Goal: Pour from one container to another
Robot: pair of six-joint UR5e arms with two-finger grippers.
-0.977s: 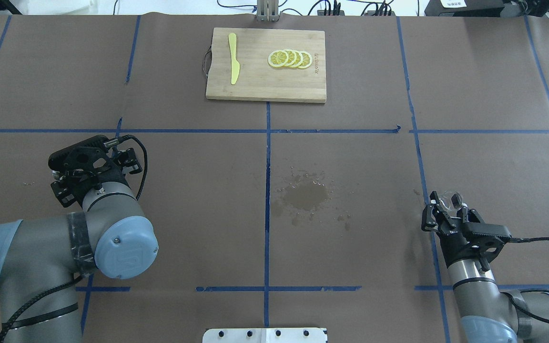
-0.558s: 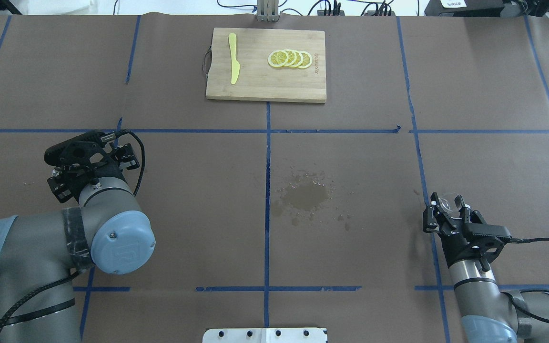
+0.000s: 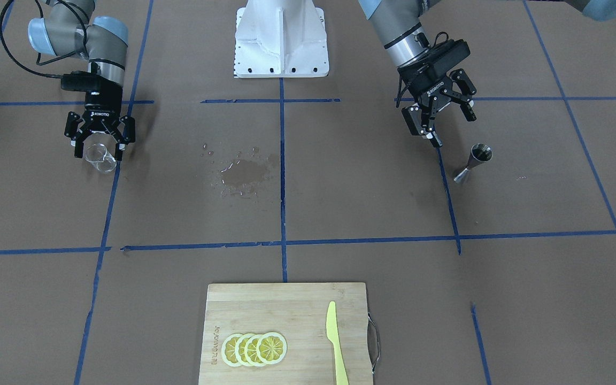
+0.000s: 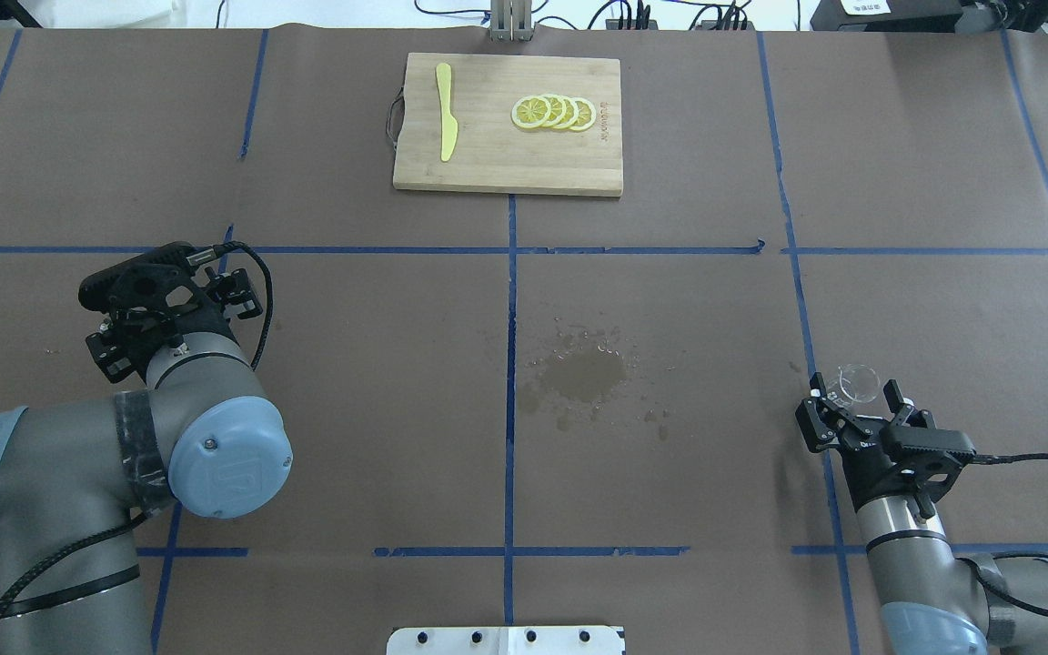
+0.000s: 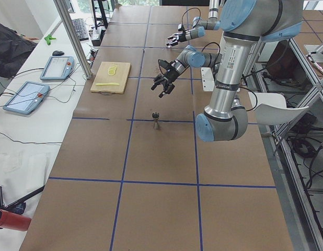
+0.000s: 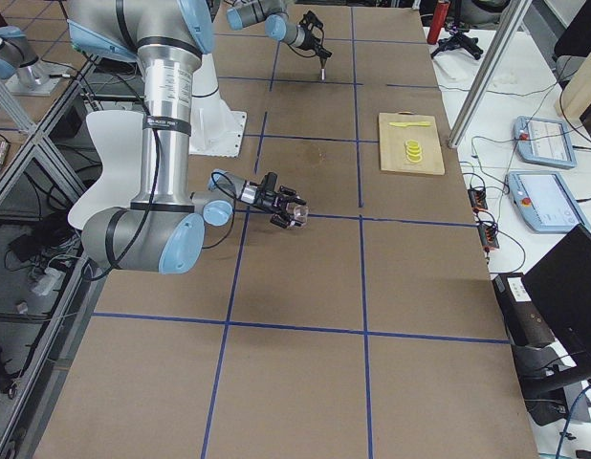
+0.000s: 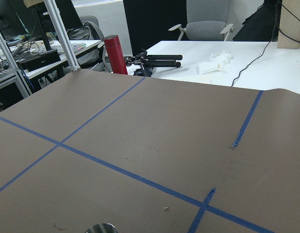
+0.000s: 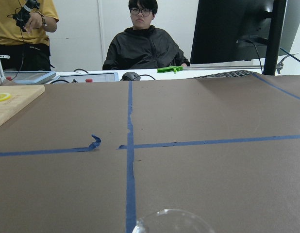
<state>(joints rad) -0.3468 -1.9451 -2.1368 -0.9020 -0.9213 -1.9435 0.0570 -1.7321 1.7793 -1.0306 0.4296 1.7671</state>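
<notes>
The clear glass cup (image 3: 102,159) stands on the brown paper between the spread fingers of my right gripper (image 3: 99,153), which is open and no longer presses on it. From overhead the glass cup (image 4: 861,378) sits just past that gripper (image 4: 851,395), and its rim (image 8: 172,221) shows at the bottom of the right wrist view. The steel jigger (image 3: 474,162) stands upright by itself. My left gripper (image 3: 453,129) hangs open above and beside it, holding nothing. Overhead, the left arm hides the jigger; its rim (image 7: 101,228) peeks into the left wrist view.
A wet spill patch (image 4: 583,373) darkens the paper at the table's middle. At the far edge lies a wooden cutting board (image 4: 488,168) with lemon slices (image 4: 553,113) and a yellow knife (image 4: 446,123). Two people (image 8: 142,46) are beyond the table.
My right gripper's fingers have spread apart off the glass, which now stands free. The left arm has drifted a little to the left and away from the robot.
</notes>
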